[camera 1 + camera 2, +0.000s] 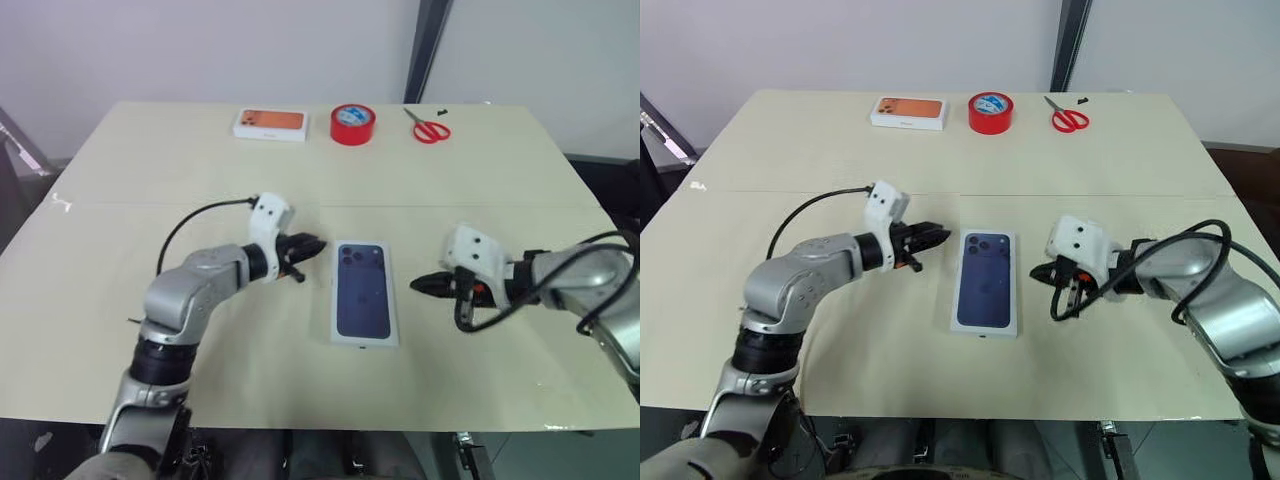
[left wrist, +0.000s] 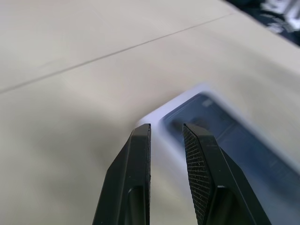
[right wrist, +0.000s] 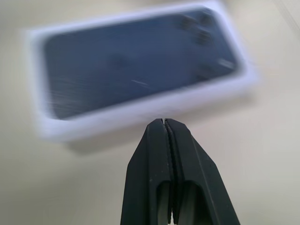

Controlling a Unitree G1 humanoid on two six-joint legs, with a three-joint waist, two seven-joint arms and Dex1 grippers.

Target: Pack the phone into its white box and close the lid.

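Bare table (image 1: pixel 250 350) around lid (image 1: pixel 364 293) — seemingly

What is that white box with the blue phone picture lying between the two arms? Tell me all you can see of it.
The lid is a white rectangular shell, cardboard by the look of it, its top printed with a dark blue phone's back, camera cluster at the far corner. It lies flat and closed on the table, long side running away from the robot. The left gripper and right gripper flank it without touching it.

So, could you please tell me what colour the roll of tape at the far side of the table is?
Red tape roll; clearest in the right eye view.
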